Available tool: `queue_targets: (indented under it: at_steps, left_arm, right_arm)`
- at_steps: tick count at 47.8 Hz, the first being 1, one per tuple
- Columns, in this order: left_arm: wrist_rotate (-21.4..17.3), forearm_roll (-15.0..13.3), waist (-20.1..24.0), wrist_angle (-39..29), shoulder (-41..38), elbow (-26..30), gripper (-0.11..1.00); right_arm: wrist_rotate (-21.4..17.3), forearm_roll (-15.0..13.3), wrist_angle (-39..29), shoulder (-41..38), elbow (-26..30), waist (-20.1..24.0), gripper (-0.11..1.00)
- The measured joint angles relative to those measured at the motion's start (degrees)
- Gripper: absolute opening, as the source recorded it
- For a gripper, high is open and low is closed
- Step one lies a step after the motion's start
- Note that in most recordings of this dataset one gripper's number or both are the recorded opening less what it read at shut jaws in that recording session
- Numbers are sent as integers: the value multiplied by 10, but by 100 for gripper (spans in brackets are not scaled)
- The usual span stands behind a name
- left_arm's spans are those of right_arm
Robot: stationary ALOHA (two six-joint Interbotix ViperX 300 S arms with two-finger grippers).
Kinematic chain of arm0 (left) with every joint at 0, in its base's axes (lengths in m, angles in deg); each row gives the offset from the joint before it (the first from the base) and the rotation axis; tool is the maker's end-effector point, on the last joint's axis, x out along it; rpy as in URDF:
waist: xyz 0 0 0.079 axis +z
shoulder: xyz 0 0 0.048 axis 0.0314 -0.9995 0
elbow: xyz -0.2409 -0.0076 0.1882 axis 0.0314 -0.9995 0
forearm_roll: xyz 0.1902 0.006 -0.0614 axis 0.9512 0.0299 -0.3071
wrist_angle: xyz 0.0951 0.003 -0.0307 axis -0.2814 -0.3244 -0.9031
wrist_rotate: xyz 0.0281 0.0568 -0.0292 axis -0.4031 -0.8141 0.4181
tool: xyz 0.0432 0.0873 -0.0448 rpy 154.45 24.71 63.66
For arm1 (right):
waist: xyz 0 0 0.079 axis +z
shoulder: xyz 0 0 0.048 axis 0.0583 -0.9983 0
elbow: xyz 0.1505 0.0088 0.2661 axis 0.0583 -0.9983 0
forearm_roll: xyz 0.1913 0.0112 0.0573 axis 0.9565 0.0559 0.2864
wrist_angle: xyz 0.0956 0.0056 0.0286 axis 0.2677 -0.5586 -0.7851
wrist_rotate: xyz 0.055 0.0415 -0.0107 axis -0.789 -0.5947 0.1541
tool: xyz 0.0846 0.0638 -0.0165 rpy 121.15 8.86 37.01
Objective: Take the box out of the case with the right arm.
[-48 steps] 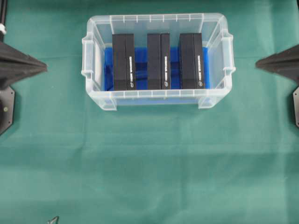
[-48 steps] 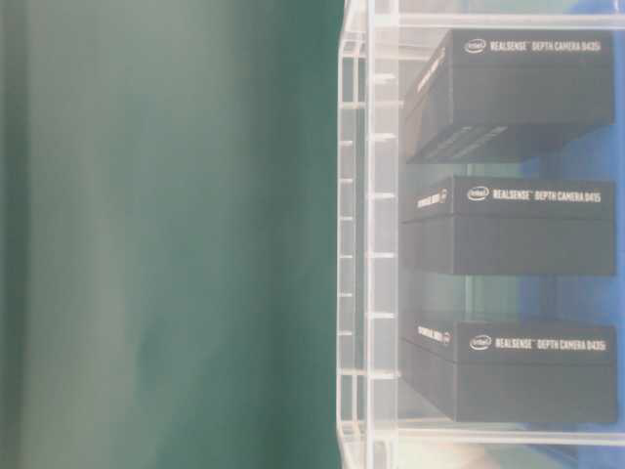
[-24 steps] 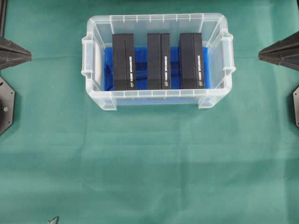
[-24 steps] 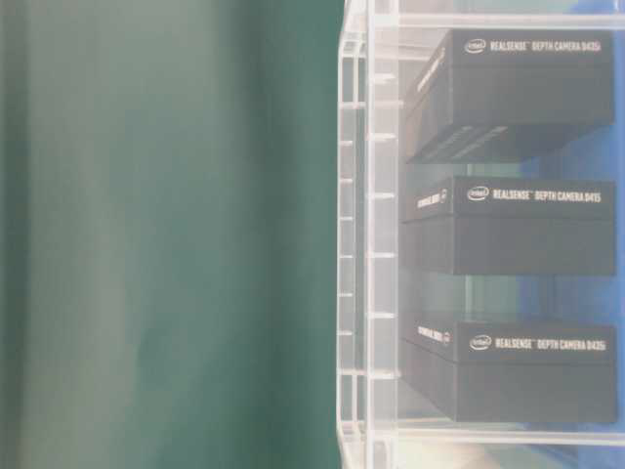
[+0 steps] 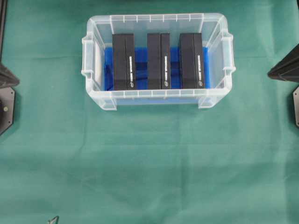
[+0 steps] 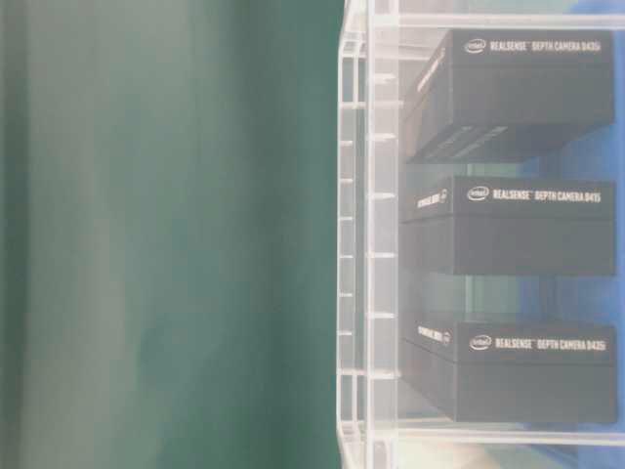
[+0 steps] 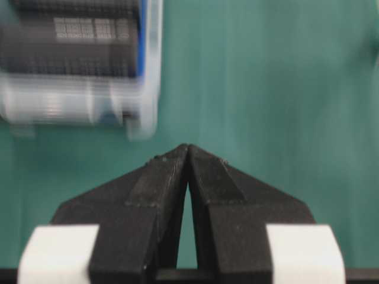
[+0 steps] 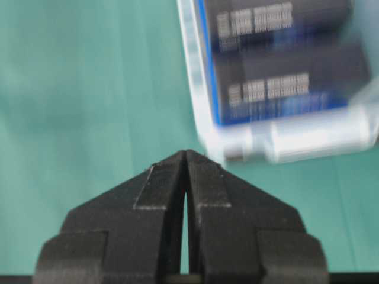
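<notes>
The clear plastic case (image 5: pixel 159 17) stands at the back middle of the green cloth, with a blue sheet on its floor. Three black boxes lie side by side in it: left (image 5: pixel 124 61), middle (image 5: pixel 158 60), right (image 5: pixel 192 60). The table-level view shows the case wall (image 6: pixel 356 244) and the boxes' white lettering. My right gripper (image 5: pixel 271 74) pokes in from the right edge, well apart from the case, and its tips meet with nothing between them (image 8: pixel 185 152). The blurred case corner (image 8: pixel 308 139) lies ahead of it. My left gripper (image 5: pixel 15 80) sits shut and empty (image 7: pixel 188 147) at the left edge.
Green cloth covers the whole table. Black arm bases show at the left edge (image 5: pixel 5 109) and the right edge (image 5: pixel 296 107). A small thin metal piece (image 5: pixel 53 219) lies at the bottom left.
Both grippers have drawn back outward toward the left and right edges of the overhead view. The case and boxes have not moved.
</notes>
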Motion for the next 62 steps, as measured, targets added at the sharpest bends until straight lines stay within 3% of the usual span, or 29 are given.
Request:
queue_targets:
  at_steps: [6, 12, 26, 30, 34, 39, 42, 52, 58, 62]
  left_arm:
    - [11, 0, -18, -75, -13, 8, 0]
    - [18, 0, -26, -100, -13, 11, 0]
    - [31, -1, -27, -103, -15, 11, 0]
    - [31, 0, -27, -103, -15, 11, 0]
    - [31, 0, -27, -103, -15, 11, 0]
    - [31, 0, -26, -103, -16, 11, 0]
    - [32, -1, -27, -103, -16, 11, 0]
    - [31, 0, -27, -103, -17, 11, 0]
    - [32, 0, -27, -103, -17, 11, 0]
    - [31, -1, -27, -103, -18, 11, 0]
  right_arm:
    - [-13, 0, -91, -13, 10, 0, 0]
    - [-21, 0, -154, -20, 11, 0, 0]
    - [-25, -1, -174, -25, 12, -1, 0]
    - [-47, -1, -178, -26, 12, 0, 0]
    - [-100, 0, -181, -33, 12, 0, 0]
    - [-197, -4, -187, -44, 12, -3, 0]
    - [-287, -10, -197, -47, 12, -10, 0]
    - [-523, -29, -228, -47, 12, -17, 0]
    - [-615, -33, -237, -48, 12, -18, 0]
    - [-646, -34, -237, -48, 12, -18, 0]
